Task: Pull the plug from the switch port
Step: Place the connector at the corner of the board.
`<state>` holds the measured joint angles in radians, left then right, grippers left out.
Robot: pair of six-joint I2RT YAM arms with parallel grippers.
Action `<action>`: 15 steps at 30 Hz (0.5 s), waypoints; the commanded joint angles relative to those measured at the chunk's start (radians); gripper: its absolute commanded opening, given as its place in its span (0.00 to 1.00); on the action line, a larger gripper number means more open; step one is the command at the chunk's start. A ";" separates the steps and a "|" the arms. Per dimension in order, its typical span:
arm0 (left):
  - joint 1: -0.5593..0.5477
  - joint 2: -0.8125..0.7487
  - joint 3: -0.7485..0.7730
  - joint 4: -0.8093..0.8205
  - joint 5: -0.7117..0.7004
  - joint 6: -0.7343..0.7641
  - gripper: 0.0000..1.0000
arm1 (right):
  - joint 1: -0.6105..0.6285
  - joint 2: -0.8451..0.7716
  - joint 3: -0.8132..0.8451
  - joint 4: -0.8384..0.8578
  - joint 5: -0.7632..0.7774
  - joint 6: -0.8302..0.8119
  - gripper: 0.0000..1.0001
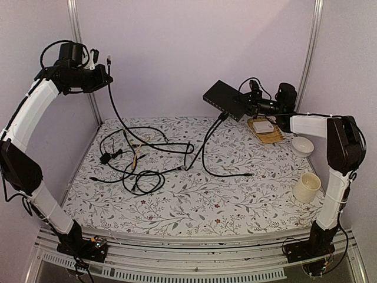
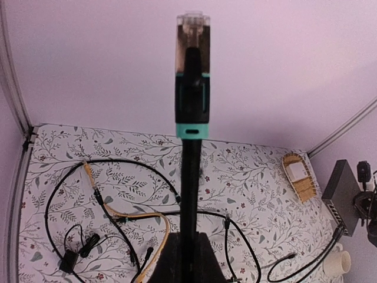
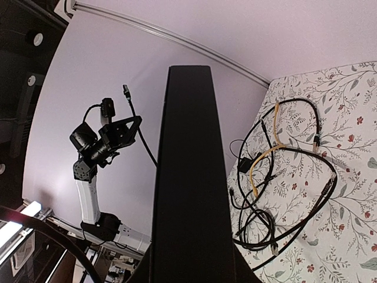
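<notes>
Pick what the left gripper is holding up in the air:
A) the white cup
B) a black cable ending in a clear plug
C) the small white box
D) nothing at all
B: the left gripper is shut on the black cable, with the clear plug sticking up free above it.

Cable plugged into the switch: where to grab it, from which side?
Grip the plug right at the port, not the slack cable. The right tool holds the switch aloft and tilted, port edge facing down toward the table, so probably come from below-left and pull along the cable's line.
</notes>
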<state>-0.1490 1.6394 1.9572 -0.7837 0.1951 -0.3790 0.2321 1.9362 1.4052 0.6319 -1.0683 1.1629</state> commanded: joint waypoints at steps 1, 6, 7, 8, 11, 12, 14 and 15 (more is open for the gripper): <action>0.008 -0.075 -0.128 0.139 -0.090 -0.040 0.00 | -0.013 -0.094 0.000 0.048 0.011 -0.018 0.02; 0.032 -0.123 -0.290 0.258 -0.171 -0.082 0.00 | -0.014 -0.109 -0.009 0.040 0.009 -0.024 0.02; 0.040 -0.138 -0.329 0.289 -0.183 -0.094 0.00 | -0.015 -0.114 -0.011 0.037 0.008 -0.029 0.02; 0.052 -0.153 -0.362 0.317 -0.188 -0.107 0.00 | -0.017 -0.117 -0.012 0.034 0.008 -0.032 0.02; 0.096 -0.177 -0.455 0.376 -0.192 -0.146 0.00 | -0.017 -0.128 -0.008 0.031 0.003 -0.035 0.02; 0.107 -0.176 -0.476 0.385 -0.188 -0.153 0.00 | -0.017 -0.132 -0.005 0.029 0.001 -0.034 0.02; 0.129 -0.169 -0.515 0.403 -0.171 -0.168 0.00 | -0.017 -0.137 -0.001 0.023 -0.006 -0.035 0.02; 0.137 -0.166 -0.536 0.416 -0.160 -0.176 0.00 | -0.017 -0.139 -0.001 0.020 -0.009 -0.036 0.02</action>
<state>-0.0540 1.4902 1.4815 -0.4850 0.0391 -0.5037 0.2211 1.8729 1.3933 0.6075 -1.0691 1.1393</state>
